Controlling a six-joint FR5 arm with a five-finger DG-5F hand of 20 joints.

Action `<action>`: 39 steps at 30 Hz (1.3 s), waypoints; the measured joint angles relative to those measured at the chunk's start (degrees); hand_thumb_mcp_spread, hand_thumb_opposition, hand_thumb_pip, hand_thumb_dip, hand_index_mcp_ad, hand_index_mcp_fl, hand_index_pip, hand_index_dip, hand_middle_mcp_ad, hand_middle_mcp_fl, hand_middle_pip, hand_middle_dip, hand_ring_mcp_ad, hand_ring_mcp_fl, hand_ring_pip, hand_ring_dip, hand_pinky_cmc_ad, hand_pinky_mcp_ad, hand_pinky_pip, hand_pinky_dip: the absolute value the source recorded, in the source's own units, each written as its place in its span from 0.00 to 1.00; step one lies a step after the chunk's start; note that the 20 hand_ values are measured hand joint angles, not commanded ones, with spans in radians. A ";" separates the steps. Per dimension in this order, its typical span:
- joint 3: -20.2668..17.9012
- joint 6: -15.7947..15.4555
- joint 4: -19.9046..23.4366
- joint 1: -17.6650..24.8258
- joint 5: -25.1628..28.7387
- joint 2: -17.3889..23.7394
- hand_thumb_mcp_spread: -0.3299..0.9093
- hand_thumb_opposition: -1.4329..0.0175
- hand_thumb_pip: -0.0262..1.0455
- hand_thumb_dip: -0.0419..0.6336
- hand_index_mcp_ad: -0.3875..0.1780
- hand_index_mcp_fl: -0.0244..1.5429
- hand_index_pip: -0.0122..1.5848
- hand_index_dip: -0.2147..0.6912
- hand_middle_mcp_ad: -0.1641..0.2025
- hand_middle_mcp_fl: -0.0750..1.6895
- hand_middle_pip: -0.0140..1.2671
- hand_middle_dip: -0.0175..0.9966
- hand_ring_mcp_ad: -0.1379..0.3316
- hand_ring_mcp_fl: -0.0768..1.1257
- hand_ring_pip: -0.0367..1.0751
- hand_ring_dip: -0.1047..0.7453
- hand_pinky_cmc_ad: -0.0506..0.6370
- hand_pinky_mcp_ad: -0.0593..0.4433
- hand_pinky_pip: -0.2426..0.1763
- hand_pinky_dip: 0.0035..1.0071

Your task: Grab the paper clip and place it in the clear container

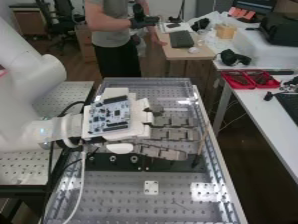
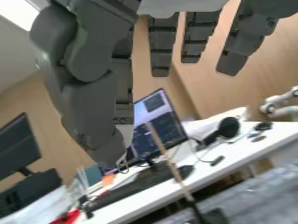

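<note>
Hand (image 1: pixel 174 134) above perforated table (image 1: pixel 120 192); thumb and fingers pinching paper clip (image 2: pixel 122 164); its long axis too small to tell.

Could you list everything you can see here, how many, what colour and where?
Wire loop, perhaps the paper clip: one, silvery, at the robot hand
Circuit board: one, blue-white, on the hand's back
Stick: one, tan, bench's right side
Bench: one, grey, beneath
Table: one, white, right
Trays: two, red, on the table
Monitors: at least two, dark, background
Robot arm: one, white, left
Robot hand: one, dark grey, over the bench
</note>
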 joint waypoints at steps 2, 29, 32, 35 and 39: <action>-1.18 0.28 1.00 1.39 -0.29 1.34 0.69 0.32 0.53 0.46 0.32 0.47 0.82 0.29 0.60 0.13 0.12 0.17 0.51 0.08 0.13 0.24 0.57 0.65 0.63 0.19; -1.62 -5.27 -2.15 25.49 10.31 4.91 0.71 0.32 0.51 0.45 0.32 0.48 0.81 0.29 0.61 0.14 0.12 0.17 0.51 0.08 0.13 0.23 0.57 0.65 0.63 0.19; 0.39 -6.12 -3.78 27.82 14.18 3.57 0.71 0.32 0.51 0.45 0.32 0.48 0.81 0.29 0.61 0.14 0.12 0.17 0.51 0.08 0.13 0.23 0.57 0.65 0.63 0.19; 2.80 -6.68 -5.81 29.32 17.44 1.79 0.71 0.32 0.51 0.45 0.32 0.48 0.81 0.29 0.61 0.14 0.12 0.17 0.51 0.08 0.13 0.23 0.57 0.65 0.63 0.19; 6.10 -7.06 -9.10 30.67 21.35 -0.83 0.71 0.32 0.51 0.45 0.32 0.48 0.81 0.29 0.61 0.14 0.12 0.17 0.51 0.08 0.13 0.23 0.58 0.65 0.63 0.19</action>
